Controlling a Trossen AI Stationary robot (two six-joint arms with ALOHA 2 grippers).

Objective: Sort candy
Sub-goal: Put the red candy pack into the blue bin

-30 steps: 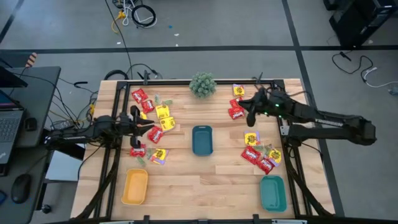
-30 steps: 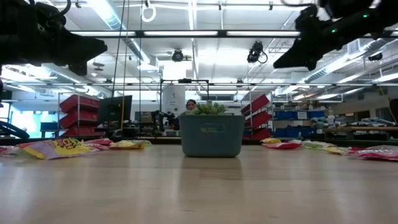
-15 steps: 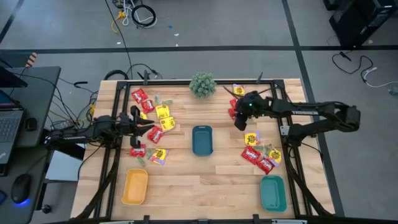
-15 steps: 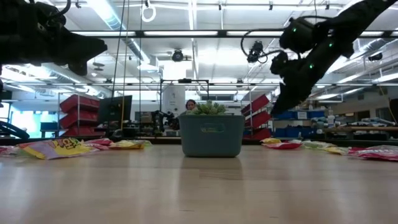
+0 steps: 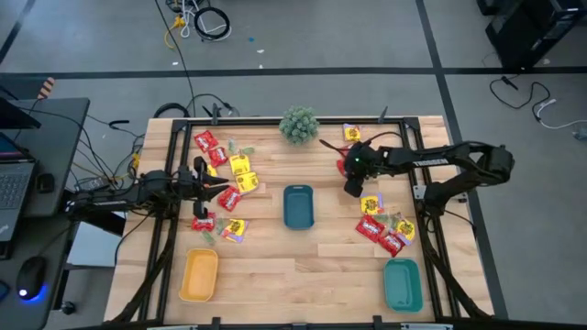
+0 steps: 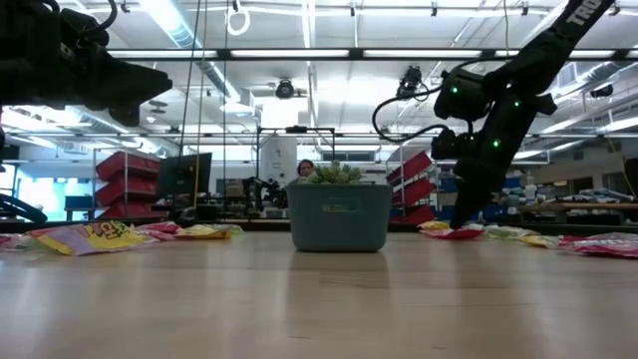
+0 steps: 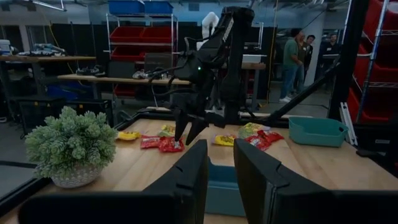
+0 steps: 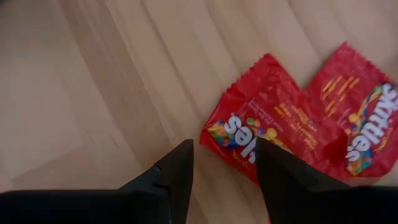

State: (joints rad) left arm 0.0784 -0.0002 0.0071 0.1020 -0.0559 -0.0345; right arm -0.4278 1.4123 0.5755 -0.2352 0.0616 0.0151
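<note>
Candy lies in two clusters on the wooden table. The left cluster holds red packets (image 5: 229,195) and yellow ones (image 5: 240,165). The right one holds red (image 5: 370,226) and yellow (image 5: 370,203) packets. My right gripper (image 8: 224,163) is open and points down, low over a red packet (image 8: 261,134) that lies flat beside another red one (image 8: 354,124). It also shows in the high view (image 5: 351,186) and the low view (image 6: 464,221). My left gripper (image 7: 221,163) hangs open above the left cluster (image 5: 209,186), with nothing between its fingers. My right gripper comes at the red packet's corner (image 8: 233,155) from above, one finger on either side of that corner. Whether a finger (image 8: 273,168) touches the wrapper, I cannot tell.
A teal tray (image 5: 298,206) stands mid-table, a yellow tray (image 5: 199,275) at the near left and another teal tray (image 5: 403,284) at the near right. A spiky green plant ball (image 5: 299,124) sits at the far edge. People stand in the room beyond.
My right gripper has come down from high above the table, almost straight down. It has tipped until its fingers point down over the red packets at the far right.
</note>
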